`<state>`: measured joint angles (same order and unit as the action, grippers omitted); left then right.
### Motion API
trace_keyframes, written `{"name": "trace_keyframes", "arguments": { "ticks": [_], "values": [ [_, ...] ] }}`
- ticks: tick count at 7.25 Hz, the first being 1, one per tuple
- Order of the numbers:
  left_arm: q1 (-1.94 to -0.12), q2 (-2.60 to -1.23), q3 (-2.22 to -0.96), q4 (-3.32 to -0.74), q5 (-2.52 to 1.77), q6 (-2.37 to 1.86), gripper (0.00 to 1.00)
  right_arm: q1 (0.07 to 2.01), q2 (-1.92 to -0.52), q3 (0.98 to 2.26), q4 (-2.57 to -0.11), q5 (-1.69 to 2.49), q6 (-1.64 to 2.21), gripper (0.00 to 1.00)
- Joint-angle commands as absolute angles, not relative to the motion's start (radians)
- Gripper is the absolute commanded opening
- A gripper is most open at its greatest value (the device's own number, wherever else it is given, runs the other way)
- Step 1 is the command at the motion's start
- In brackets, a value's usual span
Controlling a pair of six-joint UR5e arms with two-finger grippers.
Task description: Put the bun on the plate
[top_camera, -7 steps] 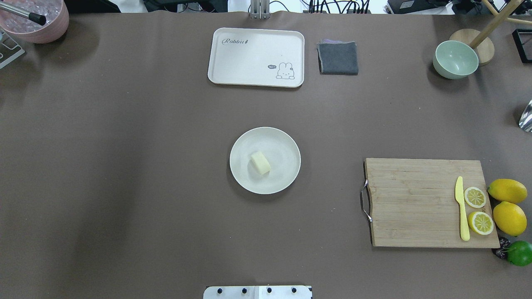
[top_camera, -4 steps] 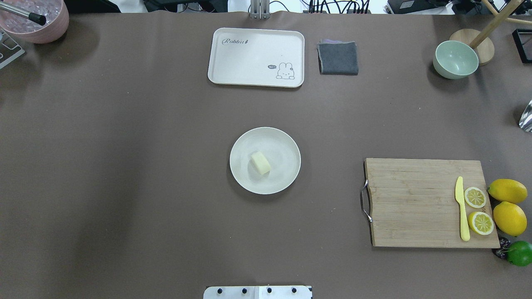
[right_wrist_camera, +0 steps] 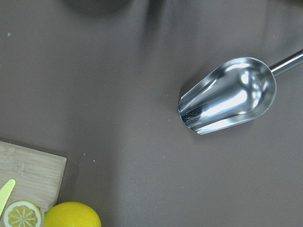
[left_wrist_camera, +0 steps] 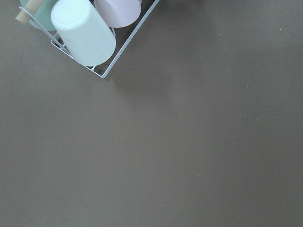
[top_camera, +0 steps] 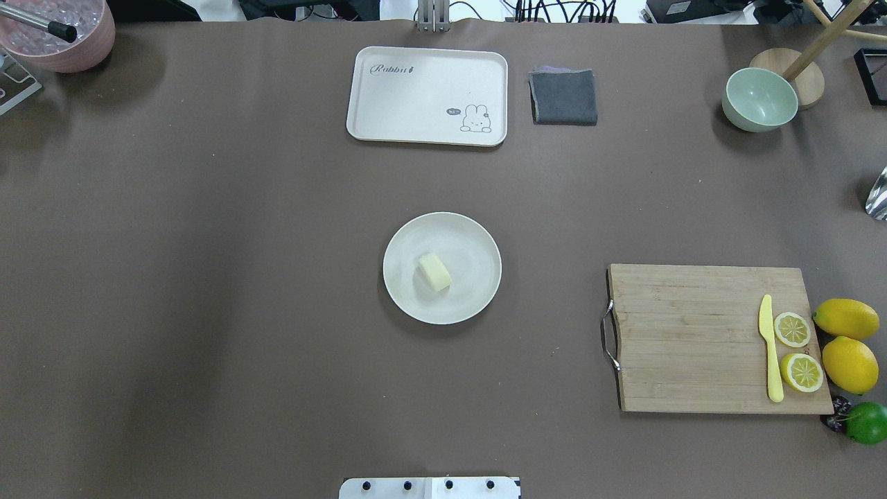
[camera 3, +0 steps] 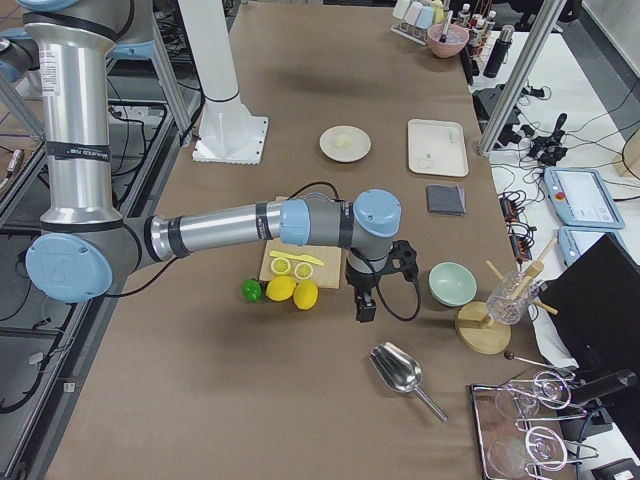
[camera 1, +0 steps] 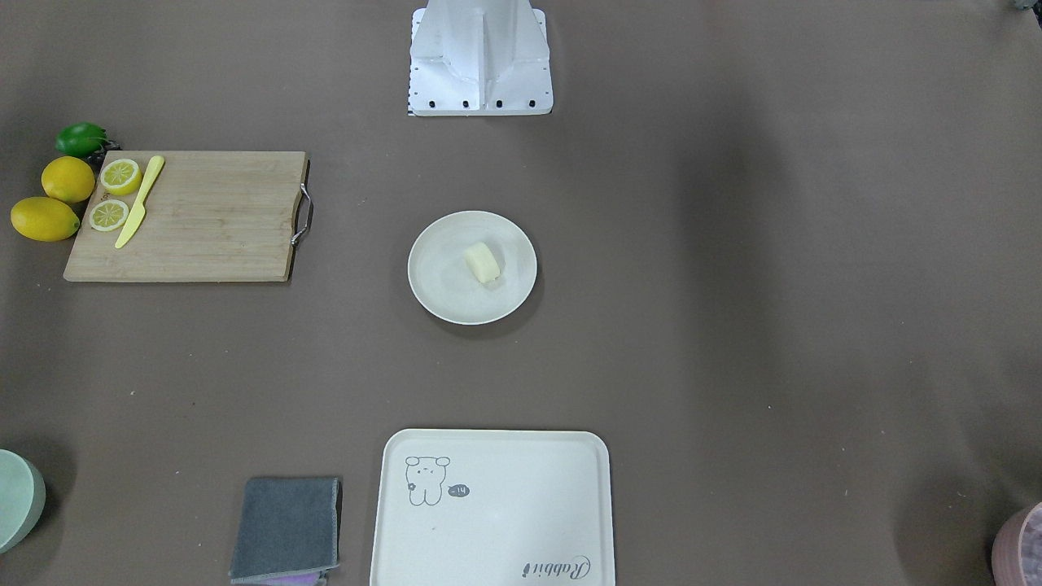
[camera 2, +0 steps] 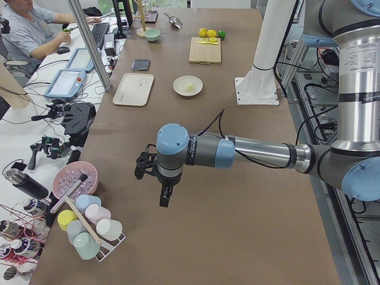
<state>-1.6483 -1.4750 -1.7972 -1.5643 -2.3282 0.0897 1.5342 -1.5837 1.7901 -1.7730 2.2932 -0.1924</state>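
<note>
The pale yellow bun (top_camera: 434,272) lies on the round off-white plate (top_camera: 472,253) at the middle of the table, a little left of the plate's centre. The front-facing view shows the same bun (camera 1: 483,262) on the plate (camera 1: 444,281). Neither gripper appears in the overhead or front views. My left gripper (camera 2: 165,199) hangs over bare table far from the plate, near a cup rack. My right gripper (camera 3: 365,308) hangs beyond the lemons, near a metal scoop. I cannot tell whether either is open or shut.
A cream tray (top_camera: 427,95) and grey cloth (top_camera: 564,97) sit at the far side. A green bowl (top_camera: 759,100) stands far right. The cutting board (top_camera: 693,339) holds a yellow knife (top_camera: 769,353) and lemon halves, lemons (top_camera: 847,343) beside it. A scoop (right_wrist_camera: 227,97) and cup rack (left_wrist_camera: 94,33) lie at the ends.
</note>
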Motion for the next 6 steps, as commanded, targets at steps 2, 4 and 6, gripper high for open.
{"name": "trace_keyframes", "arguments": {
  "ticks": [2, 4, 6],
  "values": [
    [-1.626, -1.474, -1.784, -1.565, -2.327, 0.089, 0.98, 1.534, -1.585, 1.796, -1.772, 2.295, -0.193, 1.00],
    [-1.621, -1.476, -1.788, -1.565, -2.327, 0.086, 0.98, 1.534, -1.585, 1.793, -1.772, 2.298, -0.196, 1.00],
    [-1.623, -1.474, -1.775, -1.565, -2.324, 0.087, 0.98, 1.531, -1.592, 1.786, -1.772, 2.298, -0.201, 1.00]
  ]
}}
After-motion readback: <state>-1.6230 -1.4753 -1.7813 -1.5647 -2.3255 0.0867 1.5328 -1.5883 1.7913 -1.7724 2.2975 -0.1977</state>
